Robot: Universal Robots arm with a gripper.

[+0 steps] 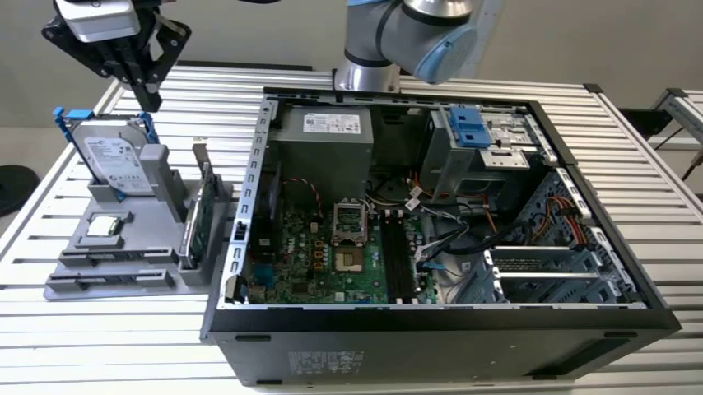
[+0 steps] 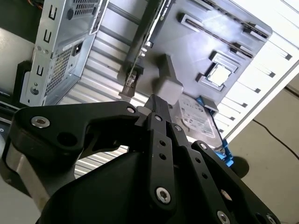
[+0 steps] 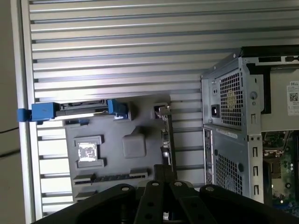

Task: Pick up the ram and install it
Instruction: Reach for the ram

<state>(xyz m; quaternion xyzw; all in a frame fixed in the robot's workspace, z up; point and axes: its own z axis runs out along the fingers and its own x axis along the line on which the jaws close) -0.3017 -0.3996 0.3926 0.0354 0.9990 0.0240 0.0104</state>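
The fingers (image 2: 158, 112) of the black gripper (image 1: 147, 97) were pressed together, empty, just above the upright silver hard drive in its blue frame (image 1: 115, 160). Well below them, past that drive, the long dark ram stick (image 3: 114, 176) sat in a slot of the grey moulded holder (image 1: 66, 286). Shut fingers would likely strike its edge, not straddle it; a low path could clip the drive.

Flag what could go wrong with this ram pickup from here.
1. In the exterior view the gripper hangs just above the hard drive, not the ram; a straight descent could hit the drive.
2. The upright expansion card stands near the ram and might get snagged.
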